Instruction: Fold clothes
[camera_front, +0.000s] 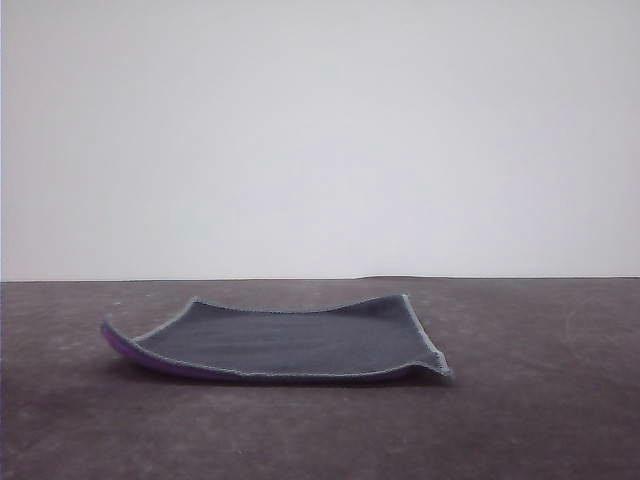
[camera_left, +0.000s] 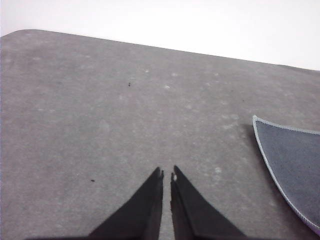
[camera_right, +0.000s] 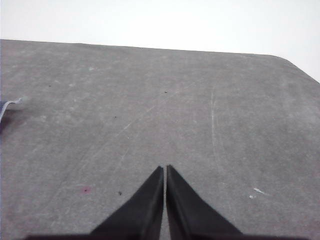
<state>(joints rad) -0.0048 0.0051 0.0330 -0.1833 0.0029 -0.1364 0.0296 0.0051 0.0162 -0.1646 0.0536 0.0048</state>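
Though unfolded, cloth (camera_front: 285, 338) apart from jaws

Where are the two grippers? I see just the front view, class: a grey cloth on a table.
Observer: The left gripper hangs over bare table, fingertips nearly together, holding nothing.
Operator: Is the cloth near it?
Observer: The cloth lies off to one side, apart from the fingers.
Operator: And the right one?
Observer: The right gripper is shut and empty above the table; a cloth corner shows at the picture's edge.
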